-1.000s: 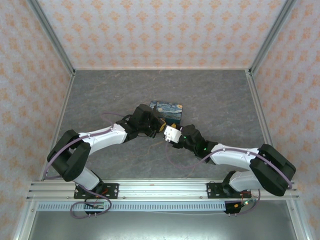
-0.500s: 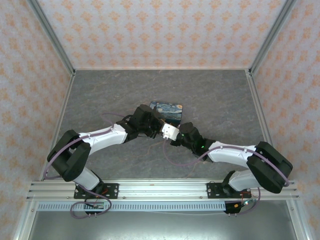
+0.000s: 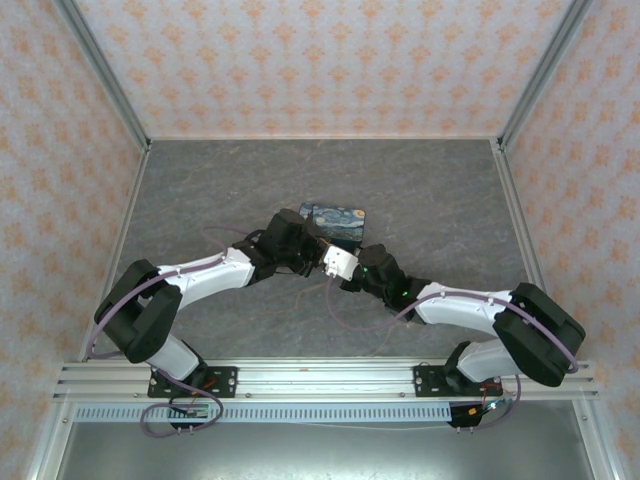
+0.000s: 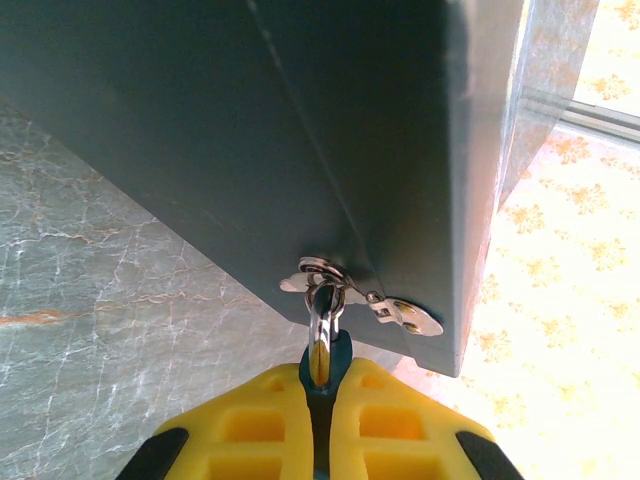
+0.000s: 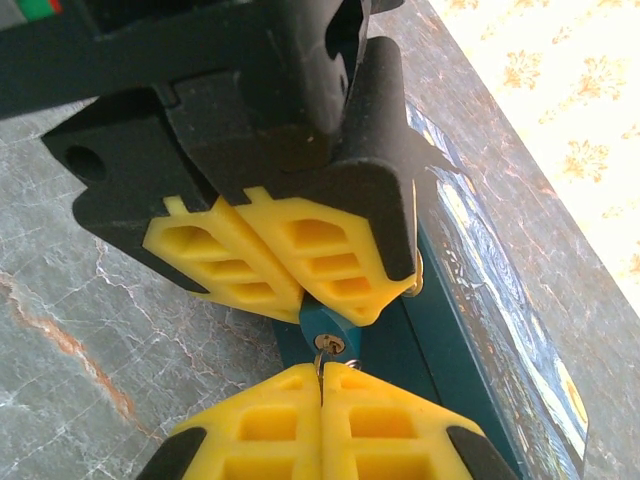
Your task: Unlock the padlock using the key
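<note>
The padlock [image 5: 326, 330] is a small teal body with its keyhole facing my right gripper. My left gripper [image 4: 322, 400] is shut on the padlock [image 4: 338, 355], and its silver shackle [image 4: 321, 320] hangs through the hasp [image 4: 405, 315] on the side of the Starry Night tin [image 3: 338, 220]. My right gripper [image 5: 321, 400] is shut on the key [image 5: 321, 365], a thin pale blade whose tip sits in the keyhole. In the top view the two grippers meet tip to tip in front of the tin, left gripper [image 3: 312, 252] against right gripper [image 3: 330, 262].
The tin [image 5: 500, 300] lies flat on the grey marbled table [image 3: 200, 200], just behind both grippers. Patterned walls close off the left, back and right sides. A metal rail [image 3: 320, 380] runs along the near edge by the arm bases.
My right gripper has closed on the key, hardly moving from its place. The left arm has stayed put.
</note>
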`<action>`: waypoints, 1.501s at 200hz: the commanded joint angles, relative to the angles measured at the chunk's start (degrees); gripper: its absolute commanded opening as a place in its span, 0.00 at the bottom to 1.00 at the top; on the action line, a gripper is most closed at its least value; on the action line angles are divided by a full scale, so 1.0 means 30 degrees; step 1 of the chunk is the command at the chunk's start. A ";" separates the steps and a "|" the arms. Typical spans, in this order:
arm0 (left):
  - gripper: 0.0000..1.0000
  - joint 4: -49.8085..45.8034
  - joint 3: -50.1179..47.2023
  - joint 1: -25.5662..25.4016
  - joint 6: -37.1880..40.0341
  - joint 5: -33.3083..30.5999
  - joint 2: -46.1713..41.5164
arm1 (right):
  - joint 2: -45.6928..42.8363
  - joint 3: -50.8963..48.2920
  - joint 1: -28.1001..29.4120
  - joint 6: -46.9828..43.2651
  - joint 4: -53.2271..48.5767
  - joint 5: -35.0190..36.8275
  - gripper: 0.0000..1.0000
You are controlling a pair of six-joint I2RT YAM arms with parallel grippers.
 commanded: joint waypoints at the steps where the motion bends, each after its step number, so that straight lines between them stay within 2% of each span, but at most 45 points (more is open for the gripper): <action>1: 0.00 0.0340 0.0513 -0.0164 -0.0230 0.0279 -0.0171 | 0.0120 0.0540 0.0104 0.0978 0.0083 0.0380 0.00; 43: 0.00 0.0311 0.0546 -0.0171 -0.0236 0.0281 -0.0126 | 0.0255 0.0598 0.0102 0.3899 0.0226 0.0070 0.00; 113: 0.00 0.0250 0.0569 -0.0230 -0.0237 0.0277 -0.0040 | 0.1623 0.0244 -0.0151 0.8501 0.2461 -0.1139 0.00; 168: 0.00 0.0410 0.0372 -0.0259 -0.0208 0.0169 0.0235 | 0.2121 0.0305 -0.0218 0.9150 0.2286 -0.1544 0.00; 220: 0.00 0.1027 0.0386 -0.0258 0.0466 0.0353 0.1806 | 0.3102 -0.0008 -0.0227 1.1403 0.2017 -0.2134 0.00; 246: 0.14 0.1588 0.0041 -0.0259 0.0521 0.0290 0.2328 | 0.3781 -0.0683 -0.0248 1.2591 0.3300 -0.2102 0.00; 274: 0.45 0.1780 -0.0260 -0.0231 0.0921 0.0090 0.2305 | 0.4098 -0.1287 -0.0321 1.3704 0.4624 -0.2233 0.00; 285: 0.52 0.1370 -0.0282 -0.0175 0.1145 -0.0015 0.2144 | 0.4116 -0.1490 -0.0408 1.4191 0.5136 -0.2375 0.00; 300: 0.58 0.0888 -0.0434 -0.0043 0.1652 -0.0309 0.1716 | 0.4050 -0.1712 -0.0610 1.5012 0.5656 -0.2752 0.00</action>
